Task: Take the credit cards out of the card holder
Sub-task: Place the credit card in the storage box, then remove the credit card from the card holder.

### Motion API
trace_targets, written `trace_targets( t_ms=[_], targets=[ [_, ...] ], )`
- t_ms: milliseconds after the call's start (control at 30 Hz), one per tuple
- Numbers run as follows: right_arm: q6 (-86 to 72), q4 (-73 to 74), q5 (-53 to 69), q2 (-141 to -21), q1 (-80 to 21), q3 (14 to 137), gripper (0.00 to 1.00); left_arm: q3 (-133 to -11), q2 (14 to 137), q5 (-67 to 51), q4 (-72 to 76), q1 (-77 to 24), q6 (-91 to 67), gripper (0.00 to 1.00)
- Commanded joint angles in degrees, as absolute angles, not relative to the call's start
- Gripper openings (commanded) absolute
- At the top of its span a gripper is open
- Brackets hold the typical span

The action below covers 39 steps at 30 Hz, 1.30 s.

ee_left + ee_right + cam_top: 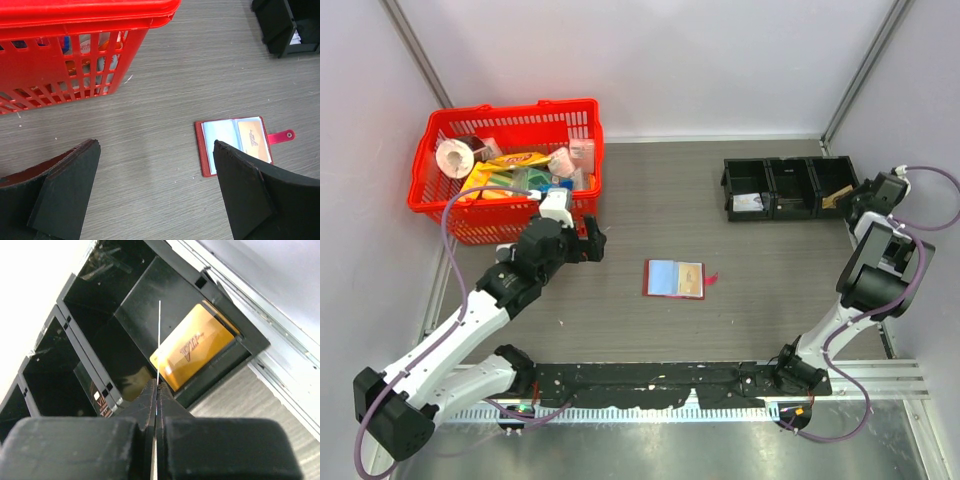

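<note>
Holder (674, 279) lies open mid-table with bare table (770, 300) on every side. I see free approach from above and all round it.

Basket (510, 165) fills the left rear corner, close behind the left gripper (592, 242). Its jaws are spread wide in the gap between basket and holder, touching neither.

Bins (785, 187) block the right rear. Right gripper (157, 390), pinching a thin card (159, 340) edge-on, hangs over the right-end compartment. A gold card (192, 347) leans inside it and takes up part of the room.

Walls (670, 60) close off left, rear and right.
</note>
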State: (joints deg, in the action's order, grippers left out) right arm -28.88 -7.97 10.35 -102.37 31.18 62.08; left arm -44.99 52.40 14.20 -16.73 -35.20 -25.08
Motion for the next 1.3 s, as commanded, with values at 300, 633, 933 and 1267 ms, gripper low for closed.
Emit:
trace_targets(
  t_ms=[300,633,933,1267],
  targets=[
    [-38.8,-12.5,13.9,-111.2,31.3,67.8,0.03,-45.8,52.9,15.6,-14.7,-35.5,-24.5,1.00],
    [-37.3,-4.1,6.3,-107.7,31.2,69.6,0.42,-46.1,52.4,15.4,-14.9,-35.4,-24.7,1.00],
    [-31.8,7.1,-6.8,-97.1,29.1,71.1,0.48,-46.3,52.0,12.3,-14.5,-35.4,-26.6,0.99],
    [-27.4,14.4,-8.1,-78.7,14.3,63.9,0.49,-48.4,59.0,5.2,-14.3,-35.5,-32.6,0.99]
  ],
)
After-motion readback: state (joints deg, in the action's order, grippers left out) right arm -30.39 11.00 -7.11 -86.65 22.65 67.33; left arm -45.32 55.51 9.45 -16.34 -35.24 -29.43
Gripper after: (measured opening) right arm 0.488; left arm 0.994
